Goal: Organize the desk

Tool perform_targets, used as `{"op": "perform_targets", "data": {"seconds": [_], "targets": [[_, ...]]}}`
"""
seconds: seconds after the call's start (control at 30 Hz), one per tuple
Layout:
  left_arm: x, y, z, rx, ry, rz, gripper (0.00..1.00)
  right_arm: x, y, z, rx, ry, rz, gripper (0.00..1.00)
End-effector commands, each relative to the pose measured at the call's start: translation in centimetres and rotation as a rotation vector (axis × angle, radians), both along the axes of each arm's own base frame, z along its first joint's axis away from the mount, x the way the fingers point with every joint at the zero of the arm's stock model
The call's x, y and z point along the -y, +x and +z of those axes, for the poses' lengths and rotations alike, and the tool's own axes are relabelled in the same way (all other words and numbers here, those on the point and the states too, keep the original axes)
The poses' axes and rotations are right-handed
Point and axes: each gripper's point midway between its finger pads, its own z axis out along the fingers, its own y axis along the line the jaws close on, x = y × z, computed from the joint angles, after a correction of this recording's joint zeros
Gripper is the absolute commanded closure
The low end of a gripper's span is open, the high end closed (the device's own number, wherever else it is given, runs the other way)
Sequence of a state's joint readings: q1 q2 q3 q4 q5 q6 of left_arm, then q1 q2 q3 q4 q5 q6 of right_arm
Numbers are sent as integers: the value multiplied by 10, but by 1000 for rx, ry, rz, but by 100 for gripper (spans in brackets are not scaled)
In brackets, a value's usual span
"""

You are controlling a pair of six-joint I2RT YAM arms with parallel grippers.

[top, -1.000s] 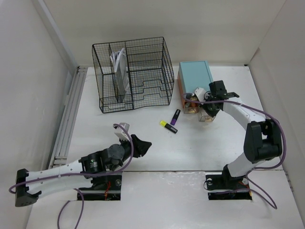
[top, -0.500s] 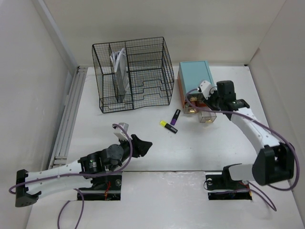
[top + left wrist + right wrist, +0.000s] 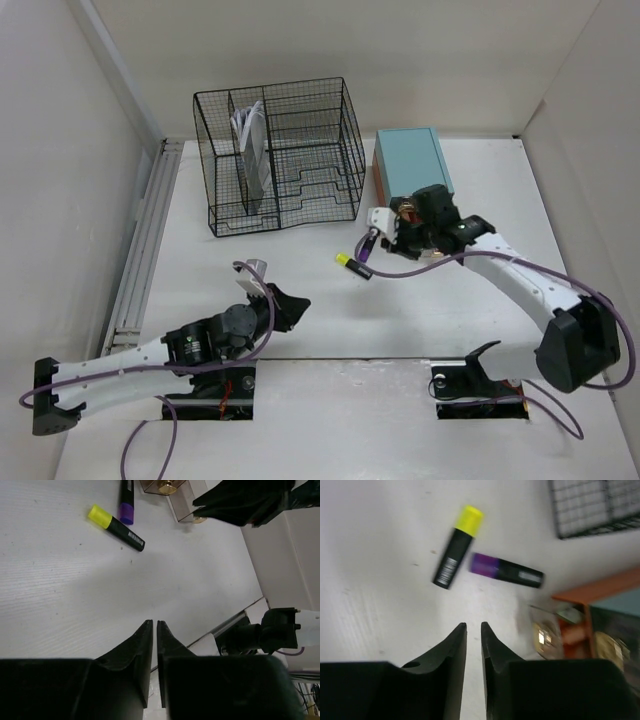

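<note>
Where the white surface (image 3: 300, 290) spreads wide between plain white walls (image 3: 60, 170), you have a black wire-mesh organizer (image 3: 280, 160) at the back, a teal drawer box (image 3: 410, 160) to its right, and a yellow-capped marker (image 3: 350, 263) just beside a purple-capped marker (image 3: 368, 243) near the middle. Your right arm reaches in so the right tool (image 3: 472, 626) hangs above the markers, fingers pressed almost together on nothing. Your left arm lies low near the front, the left tool (image 3: 154, 624) likewise closed and empty.
</note>
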State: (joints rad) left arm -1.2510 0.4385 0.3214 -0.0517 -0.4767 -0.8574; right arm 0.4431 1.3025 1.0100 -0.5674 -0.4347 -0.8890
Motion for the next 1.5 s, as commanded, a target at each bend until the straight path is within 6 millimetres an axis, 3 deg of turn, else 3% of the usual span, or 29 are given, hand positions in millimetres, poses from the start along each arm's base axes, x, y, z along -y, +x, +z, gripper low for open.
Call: {"op": "perform_targets", "data": {"seconds": [0.0, 0.03, 0.07, 0.1, 0.13, 0.2, 0.23, 0.27, 0.57, 0.8, 0.97, 1.13, 1.2, 1.33, 1.37, 1.47], "targets": [[-5, 0, -6, -17, -3, 25, 93, -32, -13, -17, -68, 18, 25, 78], [-5, 0, -3, -22, -23, 28, 89, -44, -17, -21, -60, -1, 24, 74], [-6, 0, -7, -24, -15, 28, 84, -54, -16, -22, -52, 5, 23, 62], [-8, 0, -7, -29, -23, 40, 66, -64, -13, -19, -61, 22, -5, 57], [-8, 0, -11, -37, -21, 43, 57, -69, -9, -30, -72, -5, -32, 54], [-10, -1, -12, -43, -32, 46, 45, -82, 2, -28, -77, -4, -74, 43], [-9, -2, -12, -47, -33, 36, 40, -87, 6, -45, -102, -42, -86, 40], [-10, -3, -11, -45, -37, 35, 36, -87, 14, -48, -94, -60, -103, 37], [-19, -6, -9, -45, -65, 37, 36, -115, 46, -64, -94, -107, -160, 33], [-19, -6, -7, -45, -63, 37, 35, -119, 41, -96, -175, -167, -158, 33], [-20, -5, -2, -31, -60, 32, 35, -117, 41, -99, -179, -167, -181, 32], [-21, -4, 2, -18, -60, 38, 35, -111, 37, -116, -209, -210, -187, 32], [-21, -4, 5, -18, -62, 38, 35, -109, 30, -122, -239, -224, -177, 35], [-22, -4, 3, -21, -53, 38, 35, -104, 16, -132, -302, -248, -156, 59], [-22, -4, 3, -21, -53, 38, 35, -106, 14, -132, -307, -242, -137, 70], [-23, -5, 5, -18, -63, 38, 35, -105, 8, -131, -322, -240, -116, 85]]}}
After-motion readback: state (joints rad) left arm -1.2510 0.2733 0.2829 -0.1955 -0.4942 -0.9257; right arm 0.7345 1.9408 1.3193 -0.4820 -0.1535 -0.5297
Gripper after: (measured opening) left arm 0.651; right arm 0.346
